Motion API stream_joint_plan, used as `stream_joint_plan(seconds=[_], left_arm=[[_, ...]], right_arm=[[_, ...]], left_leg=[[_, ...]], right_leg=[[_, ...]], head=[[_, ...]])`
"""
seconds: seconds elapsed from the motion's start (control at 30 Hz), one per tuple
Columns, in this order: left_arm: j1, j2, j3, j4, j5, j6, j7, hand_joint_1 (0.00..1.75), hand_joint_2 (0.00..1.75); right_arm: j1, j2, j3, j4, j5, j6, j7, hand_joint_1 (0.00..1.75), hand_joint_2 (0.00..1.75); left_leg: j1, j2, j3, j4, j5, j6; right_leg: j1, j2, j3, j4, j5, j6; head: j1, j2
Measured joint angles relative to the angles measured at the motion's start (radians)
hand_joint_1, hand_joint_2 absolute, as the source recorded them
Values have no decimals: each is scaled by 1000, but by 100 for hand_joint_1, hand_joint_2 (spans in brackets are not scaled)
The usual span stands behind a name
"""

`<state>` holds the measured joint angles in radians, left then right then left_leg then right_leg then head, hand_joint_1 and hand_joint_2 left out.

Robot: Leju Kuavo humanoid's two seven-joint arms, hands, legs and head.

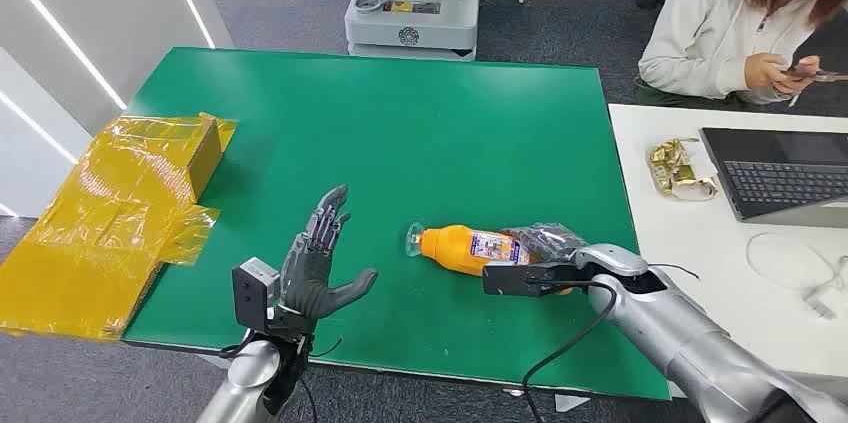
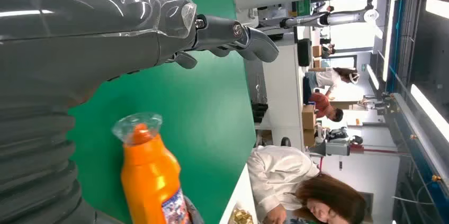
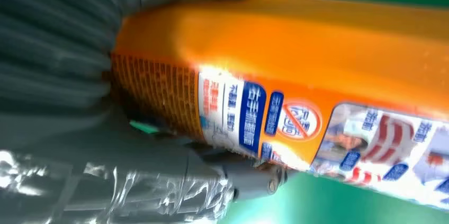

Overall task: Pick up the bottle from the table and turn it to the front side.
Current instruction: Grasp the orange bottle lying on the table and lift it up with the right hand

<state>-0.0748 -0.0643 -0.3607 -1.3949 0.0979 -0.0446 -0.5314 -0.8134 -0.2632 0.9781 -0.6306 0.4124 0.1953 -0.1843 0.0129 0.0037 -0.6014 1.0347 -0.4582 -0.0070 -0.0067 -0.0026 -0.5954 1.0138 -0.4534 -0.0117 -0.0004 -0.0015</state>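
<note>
Orange bottle point(image 1: 468, 248) with clear cap and printed label, lying sideways on green table point(image 1: 400, 133), right hand point(image 1: 545, 243) clasping its base, left hand point(image 1: 318, 263) empty, fingers spread

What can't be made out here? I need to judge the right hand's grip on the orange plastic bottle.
- Head view: the right hand covers the base end of the orange plastic bottle.
- Right wrist view: the label print is blurred, and the bottle runs off the frame edge.
- Left wrist view: the bottle's lower part is cut off by the edge.

Head view high, facing down over green table point(image 1: 400, 123), both wrist views close, sideways, sharing orange bottle point(image 2: 151, 176).
</note>
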Motion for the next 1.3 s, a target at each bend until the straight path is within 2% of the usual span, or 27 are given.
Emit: stream_joint_plan(seconds=[0.07, 0.17, 0.33, 0.6, 0.73, 0.83, 0.9, 1.1, 1.3], left_arm=[[1, -1, 3, -1, -6, 4, -2, 0, 175], [3, -3, 10, -3, -23, 17, -10, 0, 175], [7, -4, 16, -11, -37, 41, -16, 0, 175], [17, -5, 30, -56, -103, 74, -10, 0, 175], [13, -6, 30, -57, -82, 55, -1, 0, 175], [7, -7, 30, -57, -53, 25, 14, 0, 175], [-9, -7, 30, -55, -3, -34, 47, 0, 175], [-133, -7, 11, 20, 223, -229, 168, 0, 175], [-258, -9, -31, 115, 325, -270, 207, 0, 175]], right_arm=[[11, 0, -12, -1, -25, -4, -23, 175, 175], [60, 0, -70, -13, -121, -25, -105, 175, 175], [172, 3, -179, -67, -212, -111, -195, 175, 175], [463, 7, -371, -330, -259, -324, -271, 175, 175], [533, 21, -440, -417, -258, -362, -290, 175, 175], [549, 29, -466, -443, -256, -367, -302, 175, 175], [549, 39, -477, -445, -256, -370, -322, 175, 175], [479, 107, -485, -394, -267, -383, -372, 175, 175], [362, 188, -472, -281, -264, -381, -372, 175, 175]], left_leg=[[0, 0, 0, 0, 0, 0], [0, -1, 1, 0, 0, 0], [1, -2, 2, 0, 0, 0], [0, -5, -2, 0, -1, 0], [0, -4, -2, -1, -1, 0], [0, -4, -2, 0, 0, 1], [0, -4, -2, 0, 0, 1], [0, -3, -2, 0, 2, 0], [0, -3, -2, 0, 3, 0]], right_leg=[[0, 0, 0, 0, 0, 0], [0, -1, 2, -1, 0, 0], [0, -2, 3, -1, 0, 0], [0, -5, 1, -1, -1, 0], [0, -4, 0, -1, -1, 0], [0, -4, 0, -1, -1, 0], [0, -4, 0, 0, -1, 0], [0, -4, -1, 0, 1, 0], [0, -3, -1, 1, 2, -1]], head=[[0, 0], [0, 0], [0, 0], [0, 0], [0, 0], [0, 0], [0, 0], [0, 0], [0, 0]])
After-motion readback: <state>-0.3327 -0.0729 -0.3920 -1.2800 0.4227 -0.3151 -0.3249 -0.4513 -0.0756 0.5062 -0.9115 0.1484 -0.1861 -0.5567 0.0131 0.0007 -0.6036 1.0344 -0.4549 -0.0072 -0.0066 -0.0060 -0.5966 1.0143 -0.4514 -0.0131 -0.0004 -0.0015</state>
